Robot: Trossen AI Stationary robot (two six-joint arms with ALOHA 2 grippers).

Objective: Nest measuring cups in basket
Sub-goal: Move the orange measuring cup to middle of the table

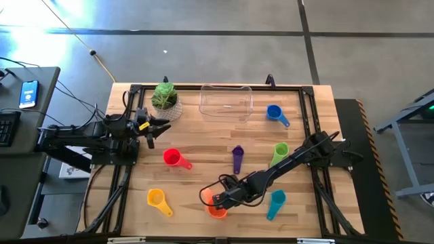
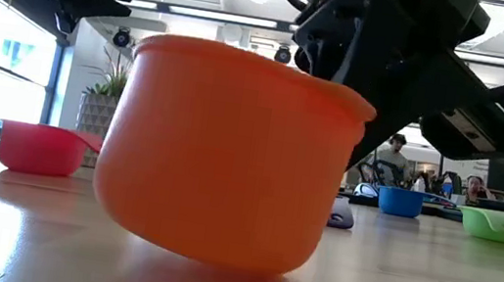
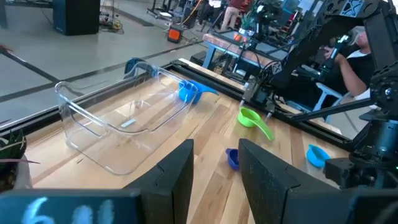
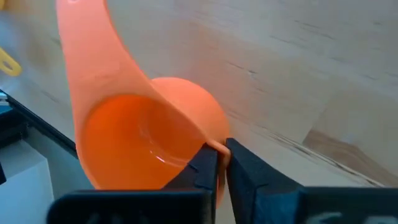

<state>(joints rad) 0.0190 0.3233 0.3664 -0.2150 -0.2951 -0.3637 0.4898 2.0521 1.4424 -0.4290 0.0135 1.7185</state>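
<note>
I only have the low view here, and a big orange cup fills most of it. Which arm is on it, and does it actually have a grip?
Observer: The right arm. Its tool is shut on the rim of the orange cup, as the right wrist view shows.
Operator: Is the cup flat on the table?
Observer: No, it is tilted. From above it sits near the table's front edge, between the yellow cup and the teal cup.
Operator: Anything in the basket yet?
Observer: No cup is in the basket; the blue cup lies just beside it.
Operator: And the left arm?
Observer: Its tool waits open near the plant.
</note>
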